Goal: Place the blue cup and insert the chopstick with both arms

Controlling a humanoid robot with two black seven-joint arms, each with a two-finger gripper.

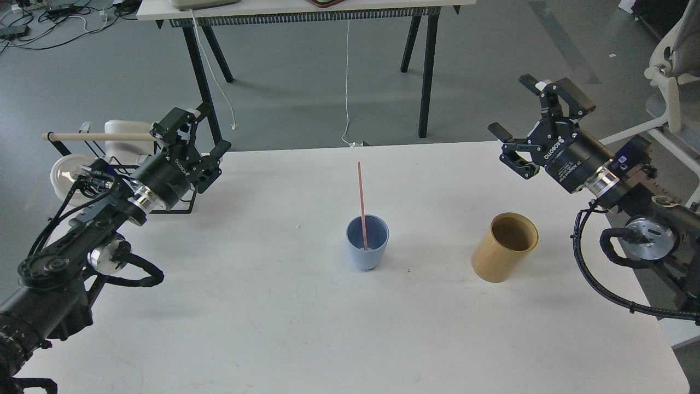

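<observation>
Item: pink chopstick (361, 203) upright in blue cup (367, 242), midway between my left gripper (194, 139) and right gripper (533, 117), fingers spread, empty. Insertion looks done; next, I'd just hold clear.

A pink chopstick (361, 205) stands in the blue cup (367, 242) on the white table (273, 306), both grippers empty, fingers spread.

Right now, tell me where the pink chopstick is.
In the head view, the chopstick stands in the blue cup mid-table, left of the tan holder.
</observation>
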